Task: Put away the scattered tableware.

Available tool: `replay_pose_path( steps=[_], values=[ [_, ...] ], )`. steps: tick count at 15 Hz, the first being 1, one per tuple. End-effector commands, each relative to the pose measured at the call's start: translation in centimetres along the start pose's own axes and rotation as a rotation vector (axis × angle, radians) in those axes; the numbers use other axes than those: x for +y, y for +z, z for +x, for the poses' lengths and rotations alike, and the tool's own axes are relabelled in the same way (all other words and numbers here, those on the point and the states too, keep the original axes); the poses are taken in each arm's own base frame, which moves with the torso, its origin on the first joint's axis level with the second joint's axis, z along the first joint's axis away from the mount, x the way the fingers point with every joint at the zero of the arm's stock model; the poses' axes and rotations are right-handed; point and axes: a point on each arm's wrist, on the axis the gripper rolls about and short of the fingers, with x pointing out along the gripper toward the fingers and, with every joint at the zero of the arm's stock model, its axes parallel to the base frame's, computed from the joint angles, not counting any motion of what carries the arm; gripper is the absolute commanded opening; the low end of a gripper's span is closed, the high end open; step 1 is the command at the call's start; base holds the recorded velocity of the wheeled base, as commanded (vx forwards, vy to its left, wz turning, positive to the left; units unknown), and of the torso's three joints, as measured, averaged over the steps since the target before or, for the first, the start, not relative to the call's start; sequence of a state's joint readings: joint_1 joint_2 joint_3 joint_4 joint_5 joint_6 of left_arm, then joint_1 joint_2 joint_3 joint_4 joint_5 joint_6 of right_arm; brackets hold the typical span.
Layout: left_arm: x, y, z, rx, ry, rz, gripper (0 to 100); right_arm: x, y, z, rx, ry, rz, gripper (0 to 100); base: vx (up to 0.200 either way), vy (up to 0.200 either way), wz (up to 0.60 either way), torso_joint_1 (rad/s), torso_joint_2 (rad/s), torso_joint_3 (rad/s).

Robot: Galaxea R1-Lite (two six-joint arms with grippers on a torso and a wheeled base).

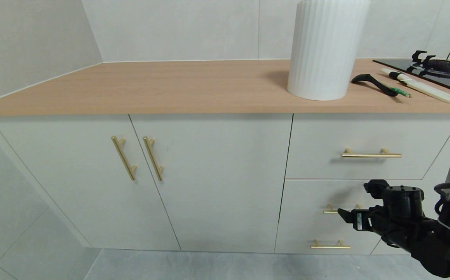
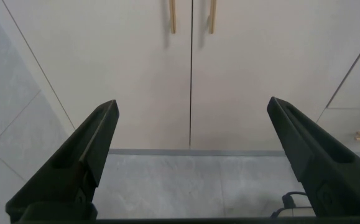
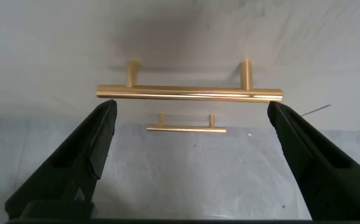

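My right claw (image 1: 359, 202) is spread wide and holds nothing. It sits low in front of the middle drawer, level with the middle handle (image 3: 189, 93). In the right wrist view that gold bar runs across the gap between the fingers (image 3: 74, 168), just beyond their tips. I can't tell whether anything touches it. The bottom handle (image 3: 186, 129) shows past it, lower down.

My left claw (image 2: 192, 106) is also fully open and holds nothing. It faces the double doors (image 2: 242, 81) and the floor (image 2: 186, 180).

The tableware lies on the counter (image 1: 170, 85), far right, between the white ribbed jar (image 1: 324, 48) and the stove (image 1: 438, 68). One piece is a black utensil (image 1: 372, 83), curved, with a green end. Just beside it is a long white utensil (image 1: 419, 85) with a dark band near one end, its far tip on the stove's edge.

I can't make out what kind of tool either one is. In the head view the claw covers part of the middle handle, and the jar's top and the stove's far side are cut off.
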State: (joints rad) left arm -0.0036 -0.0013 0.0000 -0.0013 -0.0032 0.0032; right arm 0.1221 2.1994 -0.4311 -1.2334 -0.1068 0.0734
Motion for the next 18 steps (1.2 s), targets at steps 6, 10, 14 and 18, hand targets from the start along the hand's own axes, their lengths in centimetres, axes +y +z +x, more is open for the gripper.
replay_pose_path(
  steps=[6,10,14,18],
  values=[
    [0.0,0.0,0.0,0.001,0.001,0.0,100,-0.8,-0.5,2.4,-0.015,-0.078,0.075,100,0.0,0.0,0.0,0.0,0.0,0.0],
    [0.0,0.0,0.0,0.001,0.001,0.0,100,-1.1,-0.8,3.6,-0.016,-0.113,0.085,100,0.0,0.0,0.0,0.0,0.0,0.0],
    [0.0,0.0,0.0,0.001,0.001,0.0,100,-1.0,-1.5,4.2,-0.025,-0.122,0.078,100,0.0,0.0,0.0,0.0,0.0,0.0],
    [0.0,0.0,0.0,0.001,-0.001,0.0,100,-1.0,-2.2,4.2,0.003,-0.122,0.069,100,0.0,0.0,0.0,0.0,0.0,0.0]
  ],
)
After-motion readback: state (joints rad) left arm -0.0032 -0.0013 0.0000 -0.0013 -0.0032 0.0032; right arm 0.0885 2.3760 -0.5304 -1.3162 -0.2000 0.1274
